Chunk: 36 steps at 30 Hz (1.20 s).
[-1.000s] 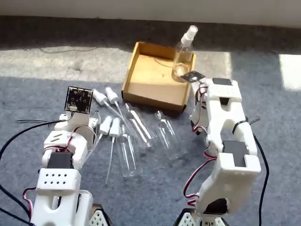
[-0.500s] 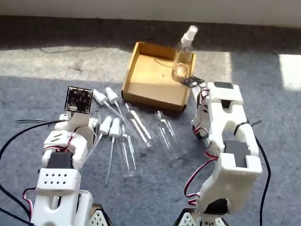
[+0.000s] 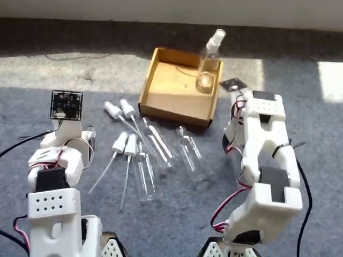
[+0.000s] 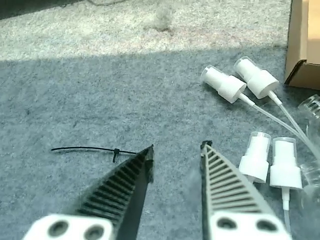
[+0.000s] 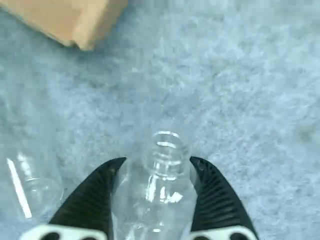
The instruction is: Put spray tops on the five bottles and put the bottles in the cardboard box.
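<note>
**Cardboard box (image 3: 177,114) with one capped bottle (image 3: 207,67); four spray tops loose**

Surface: worktop (image 3: 300,107) under a grey carpet-like cover, part in sunlight and part in shade.

1. Cardboard box. Shallow and open-topped, at the far middle of the worktop. The capped bottle stands upright inside it, in the far corner on the right arm's side, with a white spray top fitted.

2. Lying bottles, three, clear, none with a top, all on the cover on the near side of the box.
   - First lying bottle (image 3: 190,151): closest to the right arm (image 3: 265,155).
   - Second lying bottle (image 3: 161,143): beside the first, towards the left.
   - Third lying bottle (image 3: 146,175): nearer the arm bases.

3. Spray tops, four, white, each with a thin dip tube, none on a bottle.
   - Far pair of spray tops (image 4: 225,85): side by side, near the box's left near corner.
   - Near pair of spray tops (image 4: 255,157): side by side, just beside the neck of the third lying bottle.

4. Left tool (image 4: 177,148). Jaws partly open and holding nothing, low over bare cover. It is well to the left of the spray tops. A black cable tie (image 4: 92,149) lies flat on the cover, and one end reaches a fingertip.

5. Right tool (image 5: 157,161). Closed on the uncapped bottle (image 5: 160,192), the fifth. One finger lies against each side of its body, and its open neck points away from the wrist. A corner of the cardboard box lies on the cover beyond it, apart from the neck
</note>
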{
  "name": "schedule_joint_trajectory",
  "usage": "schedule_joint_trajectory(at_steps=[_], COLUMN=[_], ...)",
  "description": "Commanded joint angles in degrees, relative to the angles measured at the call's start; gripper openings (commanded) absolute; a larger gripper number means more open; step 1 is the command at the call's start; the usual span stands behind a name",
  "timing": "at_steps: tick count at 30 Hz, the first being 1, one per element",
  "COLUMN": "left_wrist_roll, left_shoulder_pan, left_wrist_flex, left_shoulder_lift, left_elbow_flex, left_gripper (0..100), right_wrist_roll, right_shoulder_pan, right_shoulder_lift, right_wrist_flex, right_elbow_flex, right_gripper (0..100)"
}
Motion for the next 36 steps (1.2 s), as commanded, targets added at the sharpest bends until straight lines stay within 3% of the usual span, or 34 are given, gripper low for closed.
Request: schedule_joint_trajectory(at_steps=[1,8,16,26,36], left_wrist_roll=[-1.67,-4.84,-4.75,-3.16,-3.34], left_shoulder_pan=[-0.75,2.95,11.30,13.93,13.49], left_wrist_flex=[5.89,13.98,13.98,11.08,9.32], left_shoulder_lift=[4.18,30.99,55.34,67.47,75.47], left_elbow_flex=[-8.57,-24.92,-37.76,-43.82,-43.47], left_gripper=[15,15,16,19,13], right_wrist_roll=[-4.84,-11.52,-15.03,-15.30,-15.47], right_shoulder_pan=[-3.74,-9.71,-13.67,-17.80,-17.71], right_shoulder_lift=[-13.14,-32.04,-52.88,-60.44,-60.62], right_wrist_flex=[-2.59,-11.12,-16.22,-16.31,-16.40], right_elbow_flex=[-0.57,18.24,34.24,39.96,39.96], right_gripper=[0.3,0.3,0.3,0.3,0.3])
